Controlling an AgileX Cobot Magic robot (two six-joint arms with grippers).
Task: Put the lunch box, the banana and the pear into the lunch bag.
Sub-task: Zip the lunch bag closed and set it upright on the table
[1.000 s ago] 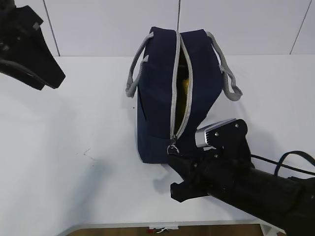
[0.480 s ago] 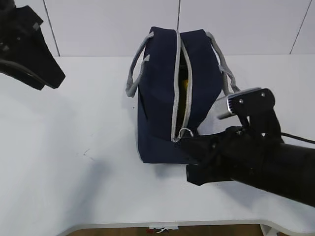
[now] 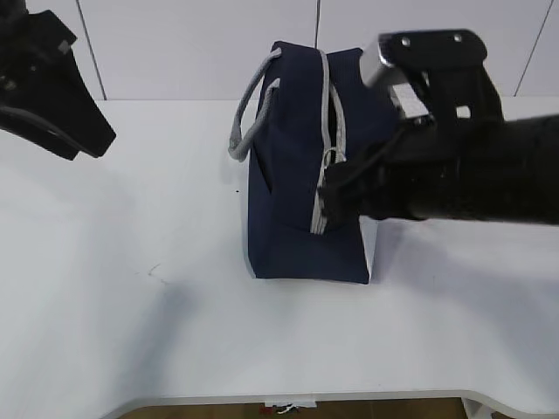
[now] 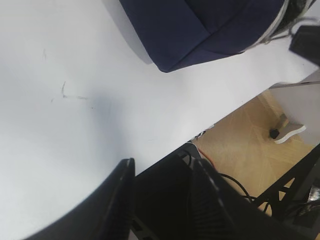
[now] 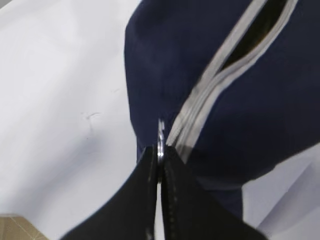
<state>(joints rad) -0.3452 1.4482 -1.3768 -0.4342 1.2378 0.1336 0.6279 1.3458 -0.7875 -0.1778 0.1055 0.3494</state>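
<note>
Navy fabric of the lunch bag (image 3: 301, 192), standing mid-counter (image 3: 131, 305), is being shown with its ring pull (image 5: 161, 142) clamped between the right gripper (image 5: 160, 165) fingers; the zipper track is running away beyond them. The left gripper (image 4: 162, 200), fingers apart, is being held well left of the bag.

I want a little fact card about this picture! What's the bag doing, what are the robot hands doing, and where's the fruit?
bag: navy lunch bag standing on the white table
zipper: grey zipper partly shut, a gap remaining further along in the right wrist view
ring pull: pinched by the right gripper
left gripper: open, off to the side above bare table, holding nothing
fruit and lunch box: not visible outside the bag
handle: grey handle hanging on the bag's left side
</note>
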